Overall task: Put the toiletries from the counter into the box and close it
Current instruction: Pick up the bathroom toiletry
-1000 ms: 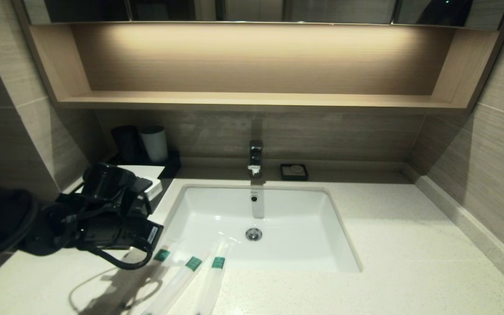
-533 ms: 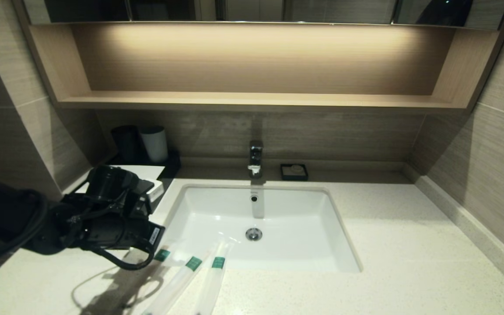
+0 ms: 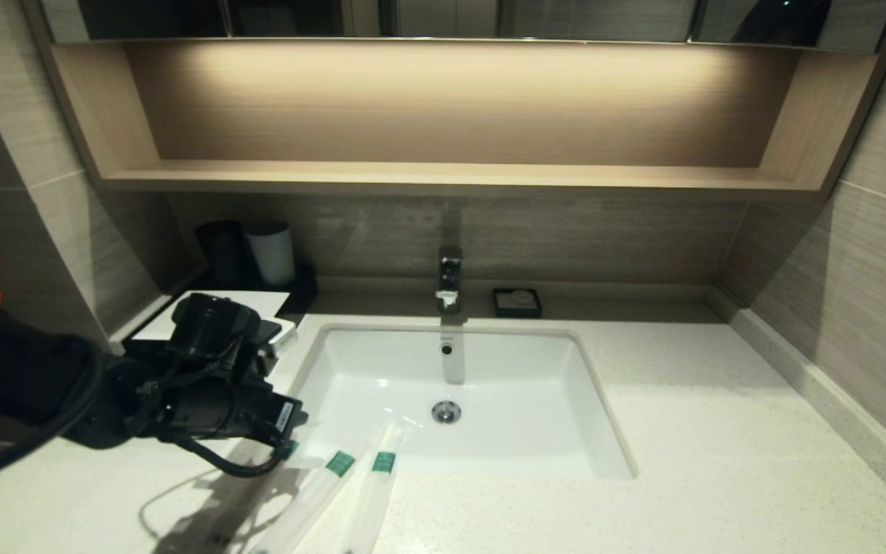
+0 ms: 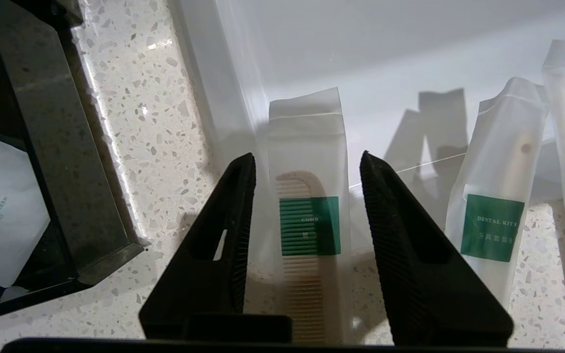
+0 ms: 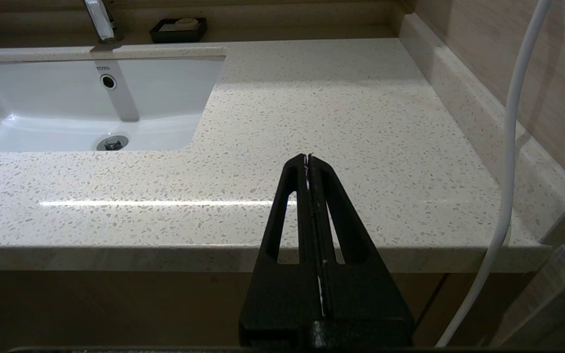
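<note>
Dim room, warm shelf-lit glow

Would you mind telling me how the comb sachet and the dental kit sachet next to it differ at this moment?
The comb sachet lies between the open fingers of the left gripper; the dental kit sachet lies outside them. The comb sachet's green band reads COMB over visible comb teeth; the dental kit sachet's reads DENTAL KIT. Both are slim translucent white sachets lying on the counter with their ends over the sink edge.
</note>
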